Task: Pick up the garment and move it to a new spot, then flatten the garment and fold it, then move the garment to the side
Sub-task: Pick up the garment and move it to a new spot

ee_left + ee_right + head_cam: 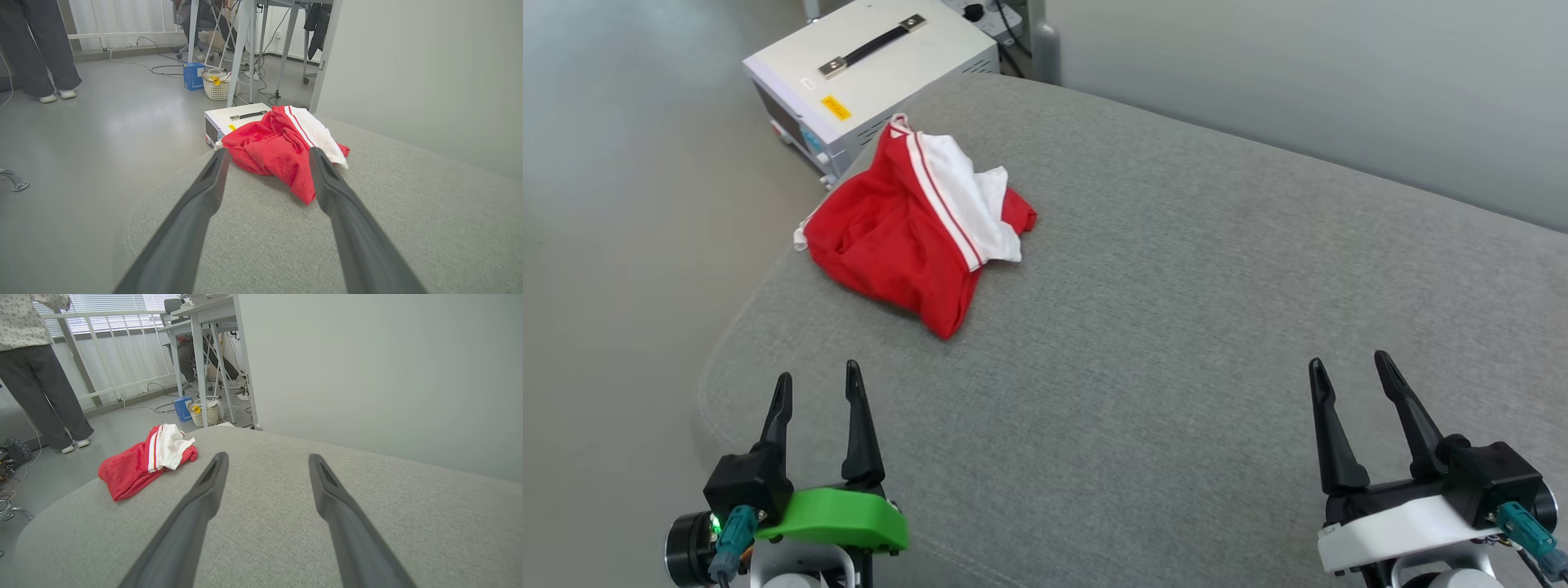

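Grey padded surface (1176,343) spreads beneath my left gripper (818,371) and right gripper (1347,359), both spread wide, holding nothing. Ahead of the left gripper, well apart, the shirt (907,237) lies crumpled, a white box (874,65) beyond it.

left hand (818,382) open, right hand (1351,371) open

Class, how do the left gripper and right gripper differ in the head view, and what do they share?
The left gripper has a green cover; the right gripper, white. The left gripper sits nearer the garment than the right gripper. Both are open and empty, with dark fingers.
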